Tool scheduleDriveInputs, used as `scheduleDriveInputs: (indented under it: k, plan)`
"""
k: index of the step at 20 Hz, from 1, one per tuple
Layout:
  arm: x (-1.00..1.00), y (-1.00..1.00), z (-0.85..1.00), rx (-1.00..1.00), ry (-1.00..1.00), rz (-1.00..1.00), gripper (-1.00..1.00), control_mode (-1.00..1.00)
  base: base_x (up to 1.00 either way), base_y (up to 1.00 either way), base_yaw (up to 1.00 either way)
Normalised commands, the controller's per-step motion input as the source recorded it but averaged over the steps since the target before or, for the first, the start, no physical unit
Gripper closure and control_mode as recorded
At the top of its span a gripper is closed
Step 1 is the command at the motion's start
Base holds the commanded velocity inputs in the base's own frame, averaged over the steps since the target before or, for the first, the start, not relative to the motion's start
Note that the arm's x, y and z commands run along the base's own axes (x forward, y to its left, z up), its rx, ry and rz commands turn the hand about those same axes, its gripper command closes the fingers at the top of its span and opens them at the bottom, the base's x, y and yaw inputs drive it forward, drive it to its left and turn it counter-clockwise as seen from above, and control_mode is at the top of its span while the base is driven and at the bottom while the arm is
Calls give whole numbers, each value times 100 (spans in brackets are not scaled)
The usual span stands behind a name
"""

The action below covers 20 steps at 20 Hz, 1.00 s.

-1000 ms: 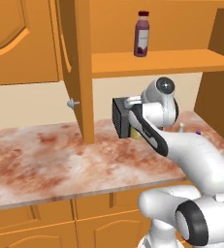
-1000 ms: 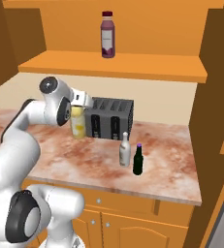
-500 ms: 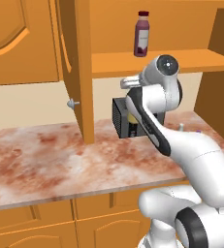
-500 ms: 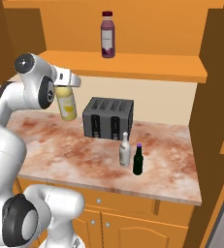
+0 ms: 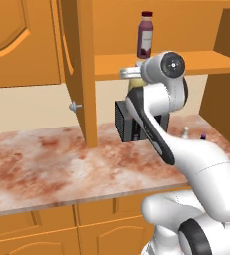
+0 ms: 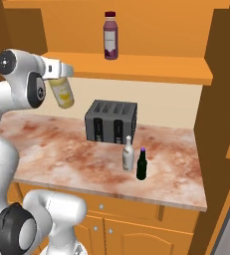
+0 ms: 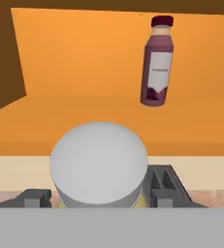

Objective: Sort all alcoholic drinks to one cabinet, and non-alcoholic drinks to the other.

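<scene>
- The gripper (image 6: pixel 57 74) is closed around the neck of the pale yellow bottle (image 6: pixel 62 92), which hangs tilted below it in the right base view, well above the marble counter (image 6: pixel 61 149).
- In the hand view the bottle's white cap (image 7: pixel 98 163) is seen end on, held between the two dark finger tips (image 7: pixel 35 197), so the grip appears to sit just under the cap.
- The bottle is carried at about the height of the open cabinet's shelf (image 6: pixel 136 67), just before its front edge and to the left of the purple-maroon bottle (image 6: pixel 111 36), which already stands upright on that shelf.
- The step in hand is judged to be the placing of the yellow bottle beside the purple one, both being non-alcoholic.
- The bottle should first be raised until its base is clear of the shelf edge, then brought upright before it is moved inward.
- A bare stretch of shelf to the side of the purple bottle should be chosen, so that it is not struck.
- The jaws should be opened only once the base is resting flat.
- The open cabinet door (image 5: pixel 79 74) should be kept clear of the elbow.
- The toaster (image 6: pixel 110 122), the whitish-clear glass bottle (image 6: pixel 128 155) and the dark green-black bottle (image 6: pixel 142 164) are left on the counter, well apart from the work.
</scene>
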Motion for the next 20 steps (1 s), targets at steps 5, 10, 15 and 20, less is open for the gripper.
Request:
scheduleDriveInputs:
  k: [5,10,15,20]
  plan:
    - [0,0,84,0,-6,0,100,-100,0,0,0]
    - [0,0,54,0,-6,0,100,-100,0,0,0]
    - [16,4,27,0,-8,0,100,-100,0,0,0]
    - [45,0,28,0,-3,0,100,-100,0,0,0]
